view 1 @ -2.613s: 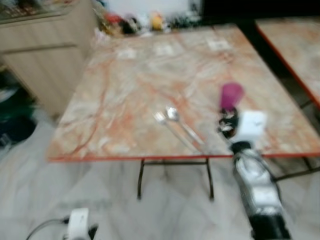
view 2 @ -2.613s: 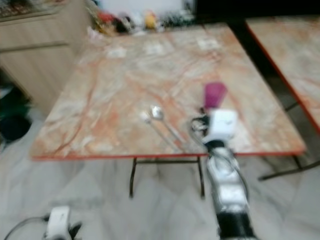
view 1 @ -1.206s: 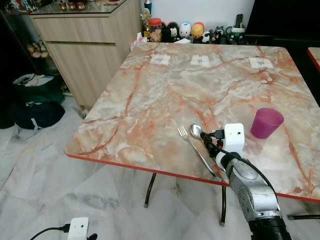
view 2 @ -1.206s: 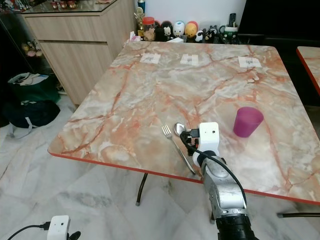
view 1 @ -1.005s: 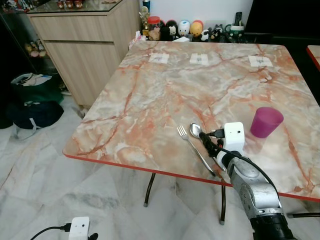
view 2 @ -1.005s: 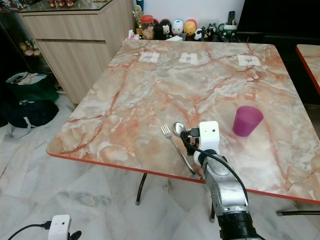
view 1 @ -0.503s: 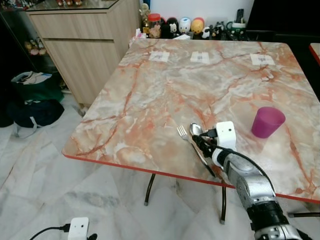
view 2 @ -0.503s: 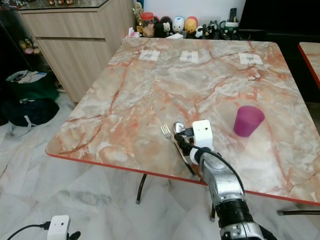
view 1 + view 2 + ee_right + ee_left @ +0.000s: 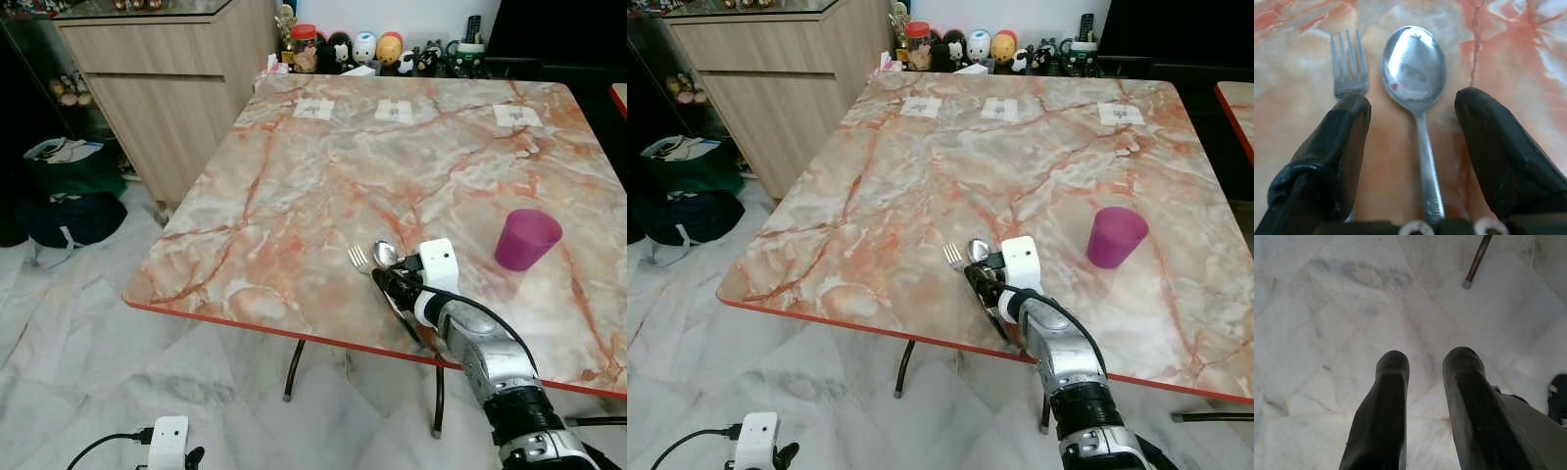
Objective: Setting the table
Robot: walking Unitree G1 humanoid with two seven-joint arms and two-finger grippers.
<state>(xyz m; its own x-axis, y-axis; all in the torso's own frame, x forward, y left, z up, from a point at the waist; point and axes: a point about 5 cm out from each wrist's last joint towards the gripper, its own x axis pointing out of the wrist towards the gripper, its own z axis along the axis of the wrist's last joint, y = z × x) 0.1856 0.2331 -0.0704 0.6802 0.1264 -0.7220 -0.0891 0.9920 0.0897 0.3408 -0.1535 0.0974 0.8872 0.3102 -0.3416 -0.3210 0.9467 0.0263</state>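
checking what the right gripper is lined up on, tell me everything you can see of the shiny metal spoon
The shiny metal spoon is silver, with a polished oval bowl that mirrors its surroundings and a slim straight handle. It lies flat on the marble-patterned table near the front edge, bowl pointing away from the robot, beside a metal fork without visibly touching it. The open right gripper straddles its handle, one black finger over the fork's handle; no finger visibly touches the spoon.

A square table (image 9: 323, 166) with a marbled orange and grey top and a red edge stands on thin dark metal legs (image 9: 291, 372) over a pale marble floor (image 9: 78, 323). Beside it is a light wooden cabinet (image 9: 157, 78) with drawers. Small figurines (image 9: 362, 49) line the white wall (image 9: 392, 15) behind the table. Dark bags (image 9: 59, 196) lie on the floor by the cabinet. The robot's left gripper, with a white camera and a black cable, is held above the floor.
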